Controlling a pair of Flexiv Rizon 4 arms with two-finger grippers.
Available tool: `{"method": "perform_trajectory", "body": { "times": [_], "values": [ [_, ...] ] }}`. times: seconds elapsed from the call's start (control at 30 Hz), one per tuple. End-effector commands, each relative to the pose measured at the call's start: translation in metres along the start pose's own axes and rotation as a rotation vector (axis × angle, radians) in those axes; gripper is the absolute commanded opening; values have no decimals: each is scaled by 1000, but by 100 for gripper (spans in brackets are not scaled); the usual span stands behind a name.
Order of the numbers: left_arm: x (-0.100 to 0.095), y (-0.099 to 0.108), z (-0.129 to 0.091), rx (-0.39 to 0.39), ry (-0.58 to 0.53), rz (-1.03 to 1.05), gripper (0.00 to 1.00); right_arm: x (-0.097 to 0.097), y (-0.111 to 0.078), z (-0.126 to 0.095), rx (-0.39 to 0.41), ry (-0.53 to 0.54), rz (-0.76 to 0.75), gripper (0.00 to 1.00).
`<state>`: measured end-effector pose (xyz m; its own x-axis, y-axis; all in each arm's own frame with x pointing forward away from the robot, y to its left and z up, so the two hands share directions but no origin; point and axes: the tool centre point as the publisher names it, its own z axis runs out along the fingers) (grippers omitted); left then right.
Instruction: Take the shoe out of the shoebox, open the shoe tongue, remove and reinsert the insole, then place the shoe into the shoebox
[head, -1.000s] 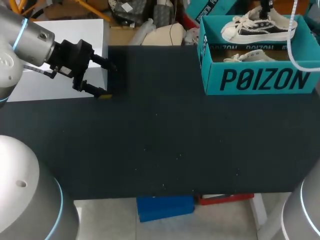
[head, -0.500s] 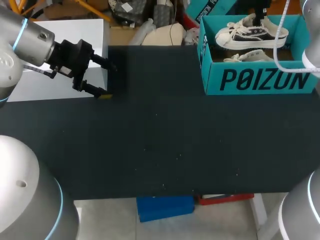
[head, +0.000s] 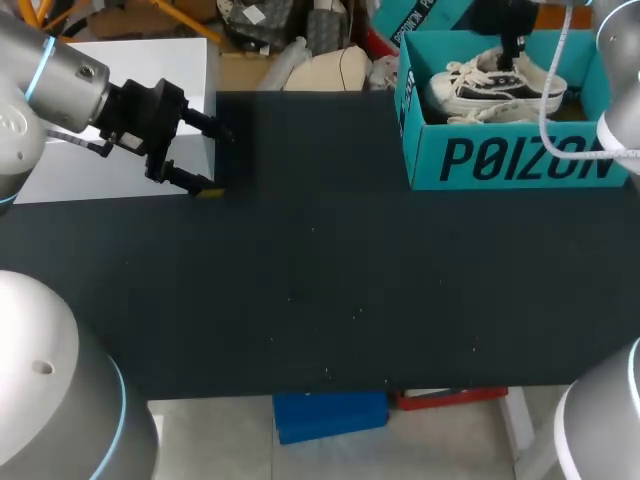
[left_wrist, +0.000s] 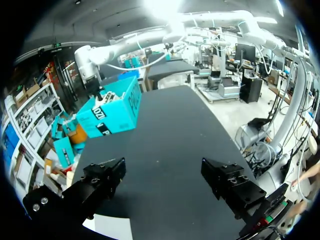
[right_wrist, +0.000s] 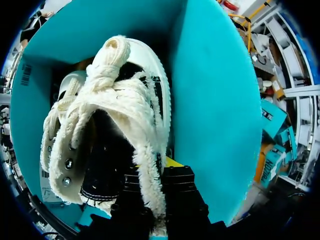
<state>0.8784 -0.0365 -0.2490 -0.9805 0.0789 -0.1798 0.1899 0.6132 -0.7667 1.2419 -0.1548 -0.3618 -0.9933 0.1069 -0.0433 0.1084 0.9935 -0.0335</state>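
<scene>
Black table (head: 330, 280): second shoe (head: 500, 114) seemingly lies beneath held shoe (head: 480, 88) in shoebox (head: 520, 160).

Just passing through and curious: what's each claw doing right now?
Left gripper: open, holding nothing.
Right gripper: shut on the shoe, inside the shoebox.

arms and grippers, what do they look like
Both arms are silver-grey rounded tubes with glowing blue rings at joints. The left arm ends in a black left gripper with two blocky fingers, yellow-tipped. A white cable loops beside the right arm, whose right gripper is black too.
</scene>
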Motion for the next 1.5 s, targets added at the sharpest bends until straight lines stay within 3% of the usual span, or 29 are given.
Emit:
{"method": "perform_trajectory", "body": {
  "times": [0.03,0.2,0.33,0.4,0.53,0.57,0.87,1.0,1.17,1.33,1.5],
  "values": [
    [1,1,1,-2,-3,1,100,-5,6,13,3,13,1,0],
    [1,1,1,-2,-3,1,100,-4,8,19,-2,35,9,2],
    [1,1,1,-2,-3,1,100,-2,9,22,5,54,1,91],
    [1,1,1,-2,-3,1,100,-1,8,21,3,51,18,56],
    [1,1,1,-2,-3,1,100,2,3,13,-5,35,32,31],
    [1,1,1,-2,-3,1,100,2,3,10,-7,31,32,29],
    [1,1,1,-2,-3,1,100,14,-8,-33,22,-33,46,30],
    [1,1,1,-2,-3,1,100,29,-7,-57,27,-39,68,35],
    [1,1,1,-2,-3,1,100,58,0,-87,87,-64,105,34],
    [1,1,1,-2,-3,1,100,97,20,-119,84,-115,131,40],
    [1,1,1,-2,-3,1,100,142,40,-147,92,-166,174,39]
  ]
}}
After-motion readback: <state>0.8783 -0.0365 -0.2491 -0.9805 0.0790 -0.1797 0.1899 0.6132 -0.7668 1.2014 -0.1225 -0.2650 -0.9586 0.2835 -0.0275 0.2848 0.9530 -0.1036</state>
